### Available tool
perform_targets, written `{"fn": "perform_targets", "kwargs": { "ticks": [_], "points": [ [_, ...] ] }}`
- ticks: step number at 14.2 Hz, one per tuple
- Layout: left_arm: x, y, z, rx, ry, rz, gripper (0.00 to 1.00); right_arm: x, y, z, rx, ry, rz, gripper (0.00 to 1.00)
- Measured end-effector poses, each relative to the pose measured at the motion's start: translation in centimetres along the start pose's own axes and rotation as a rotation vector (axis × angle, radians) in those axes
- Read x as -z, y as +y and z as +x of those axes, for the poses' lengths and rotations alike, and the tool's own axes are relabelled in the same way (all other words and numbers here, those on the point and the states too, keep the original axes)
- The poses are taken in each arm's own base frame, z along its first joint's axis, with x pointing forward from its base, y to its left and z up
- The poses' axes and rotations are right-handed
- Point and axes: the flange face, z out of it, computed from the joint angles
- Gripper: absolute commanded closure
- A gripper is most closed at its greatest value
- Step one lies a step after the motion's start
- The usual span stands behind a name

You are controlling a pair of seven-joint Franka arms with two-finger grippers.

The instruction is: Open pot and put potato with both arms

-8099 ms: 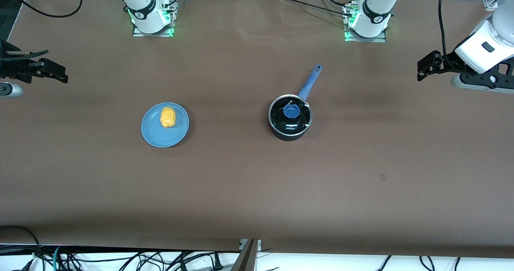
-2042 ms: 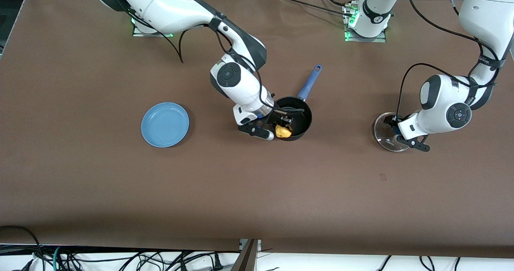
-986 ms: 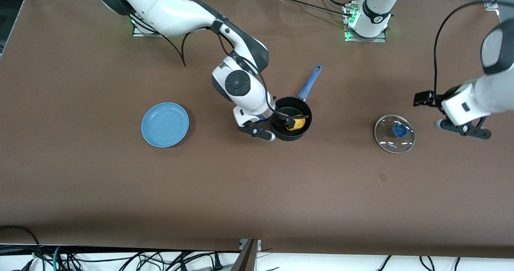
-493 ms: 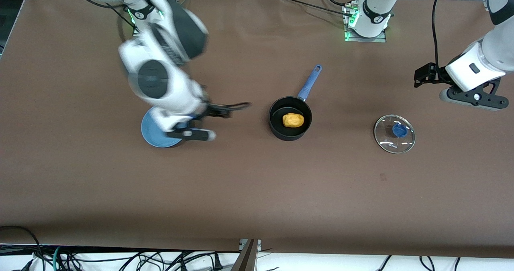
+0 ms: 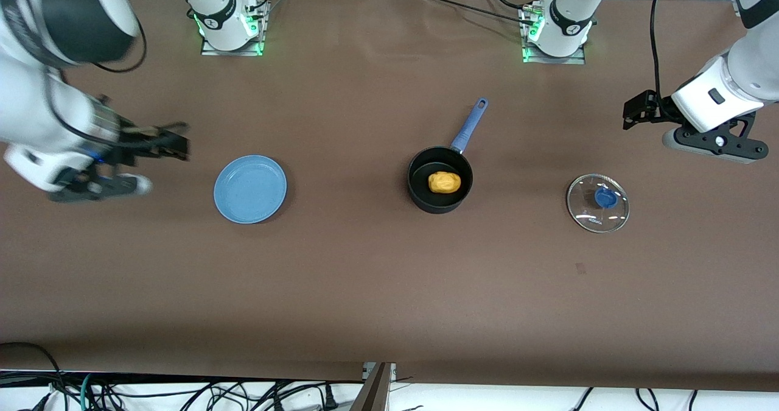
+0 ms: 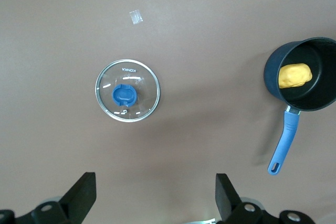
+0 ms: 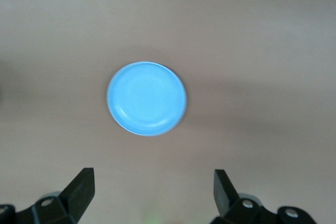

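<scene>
The black pot [image 5: 439, 179] with its blue handle stands open mid-table, and the yellow potato [image 5: 444, 182] lies inside it. Both also show in the left wrist view: the pot [image 6: 315, 95] and the potato [image 6: 295, 75]. The glass lid [image 5: 597, 203] with its blue knob lies flat on the table toward the left arm's end; it also shows in the left wrist view [image 6: 127, 97]. My left gripper [image 5: 636, 110] is open and empty, up over the table near the lid. My right gripper [image 5: 170, 144] is open and empty, raised over the right arm's end.
An empty blue plate [image 5: 250, 189] lies on the table toward the right arm's end, also in the right wrist view [image 7: 146, 98]. Both arm bases [image 5: 226, 18] stand along the table's edge farthest from the camera.
My right gripper let the potato go in the pot and swung away past the plate toward its end of the table. My left gripper left the lid on the table and rose.
</scene>
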Motion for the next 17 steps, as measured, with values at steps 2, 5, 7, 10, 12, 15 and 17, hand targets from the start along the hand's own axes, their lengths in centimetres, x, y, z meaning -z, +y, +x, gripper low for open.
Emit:
{"fn": "perform_targets", "kwargs": {
  "ticks": [2,5,7,10,12,15,17],
  "points": [
    [-0.5,-0.7,-0.5,0.021,-0.009,0.008,0.00,2.4,2.2,-2.5,-0.031,0.025,-0.012,0.00],
    [-2.3,-2.1,-1.7,0.055,0.027,0.019,0.00,5.5,4.8,-5.6,-0.082,0.070,-0.021,0.00],
    [-3.4,-2.1,-2.9,0.058,0.053,0.022,0.00,5.7,5.5,-6.7,-0.094,0.064,-0.024,0.00],
    [-3.1,-2.3,-3.2,0.063,0.079,0.024,0.00,3.9,5.9,-6.8,-0.071,0.008,-0.027,0.00],
    [-3.0,-2.9,-2.9,0.072,0.081,0.022,0.00,3.3,6.7,-6.8,-0.064,-0.005,-0.026,0.00],
    [-2.4,-3.2,-2.1,0.091,0.076,0.020,0.00,3.2,7.3,-6.8,-0.065,-0.008,-0.025,0.00],
    [-2.2,-2.8,-1.5,0.122,0.076,0.020,0.00,3.2,7.3,-6.8,-0.065,-0.008,-0.025,0.00]
  ]
}}
